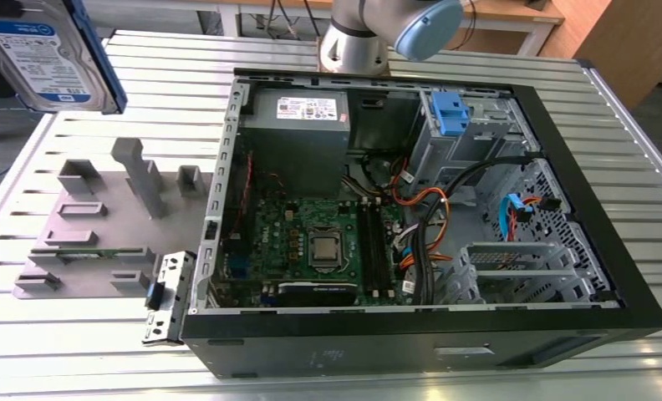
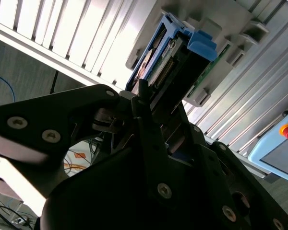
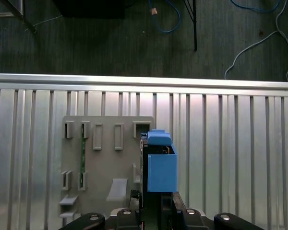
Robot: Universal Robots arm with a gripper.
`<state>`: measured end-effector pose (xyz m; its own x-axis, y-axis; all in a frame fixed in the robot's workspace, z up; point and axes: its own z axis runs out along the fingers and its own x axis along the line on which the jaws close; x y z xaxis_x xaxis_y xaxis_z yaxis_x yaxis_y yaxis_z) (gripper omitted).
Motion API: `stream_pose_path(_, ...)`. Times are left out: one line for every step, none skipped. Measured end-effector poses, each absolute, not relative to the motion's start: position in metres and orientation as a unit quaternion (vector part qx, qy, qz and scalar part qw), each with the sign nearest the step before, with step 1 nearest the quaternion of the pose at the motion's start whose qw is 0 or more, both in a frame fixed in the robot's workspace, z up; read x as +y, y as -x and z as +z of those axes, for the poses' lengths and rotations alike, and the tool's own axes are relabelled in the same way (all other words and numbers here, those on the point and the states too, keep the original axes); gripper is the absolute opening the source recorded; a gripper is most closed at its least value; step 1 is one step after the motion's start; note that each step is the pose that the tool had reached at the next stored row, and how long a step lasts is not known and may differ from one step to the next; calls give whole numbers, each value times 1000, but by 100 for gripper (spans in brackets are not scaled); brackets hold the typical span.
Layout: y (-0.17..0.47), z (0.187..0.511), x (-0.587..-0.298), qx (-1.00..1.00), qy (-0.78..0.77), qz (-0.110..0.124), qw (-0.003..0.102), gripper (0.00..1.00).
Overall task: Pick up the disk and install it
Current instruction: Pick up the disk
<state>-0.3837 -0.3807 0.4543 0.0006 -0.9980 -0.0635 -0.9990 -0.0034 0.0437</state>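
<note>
The disk (image 1: 43, 52), a silver hard drive with a blue-and-white label and blue rails, hangs in the air at the exterior view's upper left, above the table. In the first wrist view the disk (image 3: 159, 165) shows edge-on, over the grey holder plate (image 3: 105, 163). My gripper (image 3: 156, 203) is shut on the disk's near end. In the second wrist view the black fingers (image 2: 149, 120) clamp the disk (image 2: 175, 60) from both sides, its blue rail end pointing away.
An open computer case (image 1: 231, 209) lies on the slatted metal table (image 1: 621, 125), with a grey power-supply box (image 1: 297, 125), motherboard (image 1: 308, 242) and a drive bay with a blue latch (image 1: 448, 113). The grey holder plate (image 1: 97, 221) with upright slots lies beside the case. Cables run across the floor (image 3: 259, 38).
</note>
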Motion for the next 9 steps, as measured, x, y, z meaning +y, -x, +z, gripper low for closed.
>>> stream_pose_path(383,454,-381,706,707,38,7,35)
stream_pose_path(383,454,-381,706,707,38,7,35)
stream_pose_path(383,454,-381,706,707,38,7,35)
stream_pose_path(383,454,-381,706,707,38,7,35)
stream_pose_path(383,454,-381,706,707,38,7,35)
stream_pose_path(382,454,-381,706,707,38,7,35)
stream_pose_path(382,454,-381,706,707,38,7,35)
stream_pose_path(382,454,-381,706,707,38,7,35)
stream_pose_path(382,454,-381,706,707,38,7,35)
